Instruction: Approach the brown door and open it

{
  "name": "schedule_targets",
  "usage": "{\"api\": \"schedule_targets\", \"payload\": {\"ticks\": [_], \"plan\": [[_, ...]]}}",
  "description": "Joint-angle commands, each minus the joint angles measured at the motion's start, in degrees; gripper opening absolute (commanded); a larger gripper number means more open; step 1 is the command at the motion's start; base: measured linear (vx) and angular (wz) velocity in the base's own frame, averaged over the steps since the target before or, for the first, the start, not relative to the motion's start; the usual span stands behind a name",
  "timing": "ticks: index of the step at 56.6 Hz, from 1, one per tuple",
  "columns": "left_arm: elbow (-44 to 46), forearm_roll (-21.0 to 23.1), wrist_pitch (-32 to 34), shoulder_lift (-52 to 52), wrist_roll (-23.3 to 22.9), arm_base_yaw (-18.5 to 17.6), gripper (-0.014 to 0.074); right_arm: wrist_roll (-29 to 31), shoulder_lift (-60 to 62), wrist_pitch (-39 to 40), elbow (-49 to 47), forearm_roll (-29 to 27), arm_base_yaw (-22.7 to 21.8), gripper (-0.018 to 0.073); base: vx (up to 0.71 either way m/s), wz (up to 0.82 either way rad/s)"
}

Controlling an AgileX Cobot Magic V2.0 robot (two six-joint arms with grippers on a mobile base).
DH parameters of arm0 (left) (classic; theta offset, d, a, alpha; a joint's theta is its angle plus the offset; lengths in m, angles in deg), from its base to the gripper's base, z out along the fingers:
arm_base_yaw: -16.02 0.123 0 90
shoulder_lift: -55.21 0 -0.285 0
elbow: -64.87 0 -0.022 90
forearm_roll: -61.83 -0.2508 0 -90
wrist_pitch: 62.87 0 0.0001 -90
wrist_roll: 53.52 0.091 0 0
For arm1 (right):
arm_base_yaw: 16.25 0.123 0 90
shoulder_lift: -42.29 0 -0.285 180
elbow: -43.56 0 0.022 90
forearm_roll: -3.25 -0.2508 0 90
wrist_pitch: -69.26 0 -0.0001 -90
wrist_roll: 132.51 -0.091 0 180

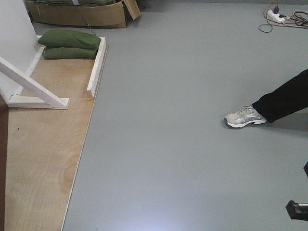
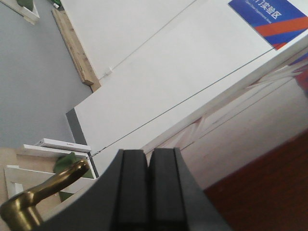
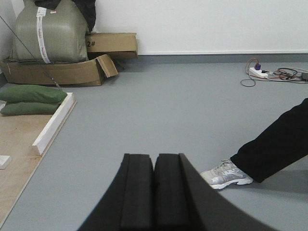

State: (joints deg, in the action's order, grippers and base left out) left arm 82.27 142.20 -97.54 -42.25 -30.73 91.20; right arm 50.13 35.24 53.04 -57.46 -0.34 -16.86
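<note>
Left pincer: my left pincer (image 2: 148,159) is closed, its black pads pressed flat together with nothing between them.
Handle: the curved brass lever handle (image 2: 33,197) lies just beside my left pincer, on its outer side. I cannot tell whether the lever's tip touches it.
Door: the reddish-brown glossy wooden door (image 2: 274,187) fills the corner right beside my left pincer in the wrist view. In the front view it shows only as a dark strip at the left edge, bordering the plywood.
Right pincer: my right pincer (image 3: 154,161) is closed too, pads together and empty, hanging over the smooth grey floor (image 3: 168,110), well apart from the door.
Platform: a pale plywood floor panel (image 1: 43,159) lies on the left and meets the grey floor along a straight edge.
Person: a white and silver trainer (image 1: 244,117) with a black trouser leg (image 1: 286,98) stands on the grey floor to my right.
Frame: a white painted wooden brace (image 1: 33,85) slants down onto the plywood, and a white rail (image 1: 97,65) runs along the panel's edge.
Sandbags: two dark green sandbags (image 1: 70,44) are stacked at the rail's far end, touching it.
Boxes: beyond them a flat brown cardboard box (image 3: 62,72) carries a bulging olive sack (image 3: 48,33).
Far right: a white power strip with tangled cables (image 3: 269,73) lies by the white wall (image 3: 216,24).
</note>
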Motion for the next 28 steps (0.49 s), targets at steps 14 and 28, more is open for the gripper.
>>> {"api": "schedule_targets", "payload": {"ticks": [14, 28], "plan": [[2.1, 6.4, -7.5, 6.8, -0.2, -0.8, -0.0003, 0.3, 0.6, 4.7, 0.3, 0.0, -0.3, 0.0, 0.0, 0.0], [2.1, 6.4, -13.2, 6.8, -0.2, -0.8, -0.0003, 0.3, 0.6, 4.7, 0.3, 0.0, -0.3, 0.0, 0.0, 0.0]]}}
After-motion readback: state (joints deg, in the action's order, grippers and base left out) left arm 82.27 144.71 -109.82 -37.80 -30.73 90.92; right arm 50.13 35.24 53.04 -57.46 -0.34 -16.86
